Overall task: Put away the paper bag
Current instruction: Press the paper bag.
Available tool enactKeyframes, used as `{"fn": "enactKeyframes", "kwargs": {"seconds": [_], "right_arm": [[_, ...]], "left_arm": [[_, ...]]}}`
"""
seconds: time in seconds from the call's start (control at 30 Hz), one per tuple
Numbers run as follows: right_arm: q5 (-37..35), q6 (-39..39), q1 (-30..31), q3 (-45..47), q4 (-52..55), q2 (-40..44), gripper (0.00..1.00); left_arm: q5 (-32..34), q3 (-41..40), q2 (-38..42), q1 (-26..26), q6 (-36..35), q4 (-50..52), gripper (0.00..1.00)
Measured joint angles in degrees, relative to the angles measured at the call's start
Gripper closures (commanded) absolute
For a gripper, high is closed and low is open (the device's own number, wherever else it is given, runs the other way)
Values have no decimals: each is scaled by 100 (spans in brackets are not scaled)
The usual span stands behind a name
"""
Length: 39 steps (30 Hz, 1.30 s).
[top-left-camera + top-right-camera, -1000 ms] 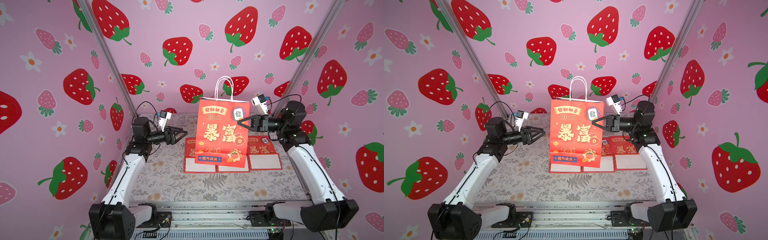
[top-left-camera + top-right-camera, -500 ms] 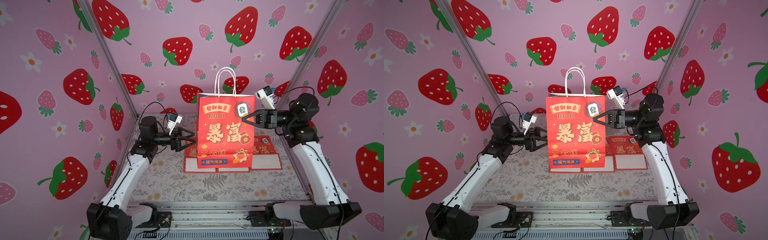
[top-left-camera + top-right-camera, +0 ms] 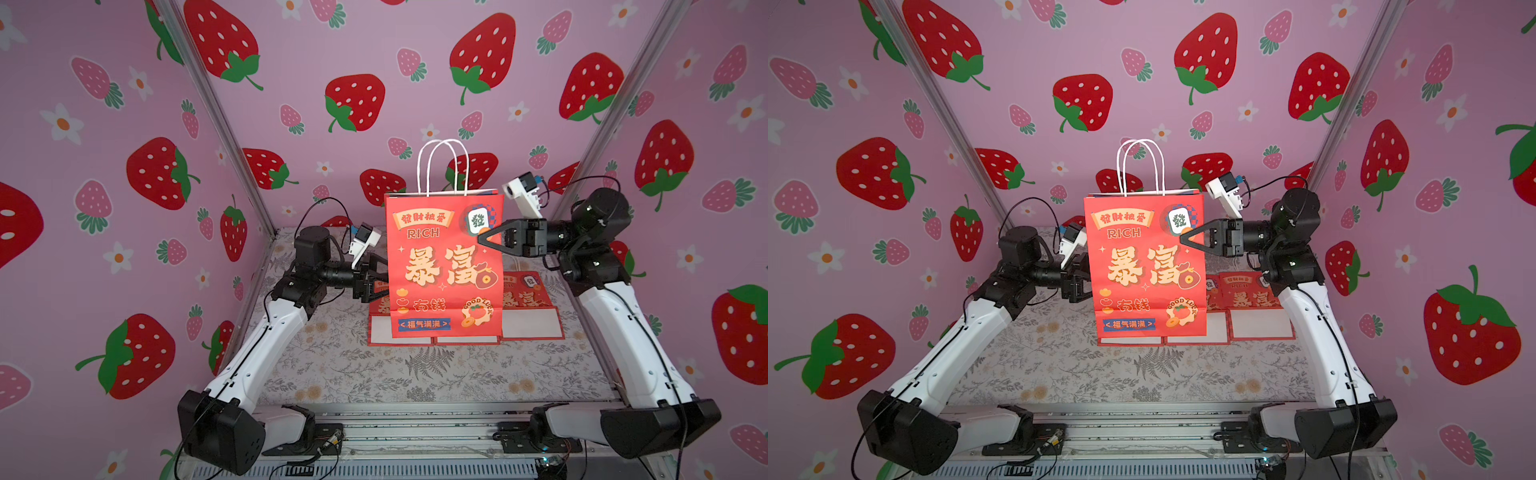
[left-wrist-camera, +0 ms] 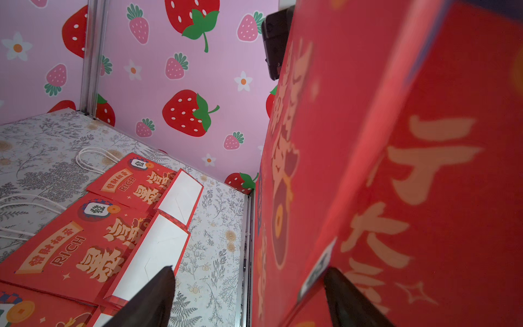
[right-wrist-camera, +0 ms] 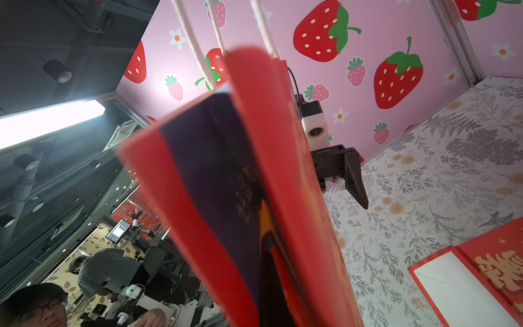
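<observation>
Your tall red paper bag with white cord handles stands upright in the centre of both top views, handles pointing up. Your right gripper, coming in from the right of the frame, has its jaws pressed together on the bag's right edge, high up beside the mahjong-tile print; you see the same pinch in the other eye.

Your left gripper sits at the bag's left edge, about mid-height, partly hidden behind the paper. Its jaws are spread wide. In the left wrist view the two black fingers stand apart at the bottom of the frame with the bag's side fold between them; whether either finger touches the paper you cannot tell.

Behind the bag, flat folded red paper bags lie in a row on the grey floral tablecloth. The right wrist view shows the bag, blurred and close.
</observation>
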<state>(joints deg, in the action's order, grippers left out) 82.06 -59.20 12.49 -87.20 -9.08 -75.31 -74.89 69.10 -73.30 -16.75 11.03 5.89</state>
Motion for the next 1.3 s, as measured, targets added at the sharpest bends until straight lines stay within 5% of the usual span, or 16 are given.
{"fn": "enactKeyframes", "kwargs": {"seconds": [0.33,0.83,1.3], "right_arm": [[-284,48,-2,87,-59,105,100],[-933,1303,11,767,1078,529,100],[-1106,1982,199,813,1784,586,100]], "left_arm": [[372,94,74,42,-131,323,20],[1119,2,831,-66,2068,-2201,25],[1530,17,887,-289,1821,-1768,24]]}}
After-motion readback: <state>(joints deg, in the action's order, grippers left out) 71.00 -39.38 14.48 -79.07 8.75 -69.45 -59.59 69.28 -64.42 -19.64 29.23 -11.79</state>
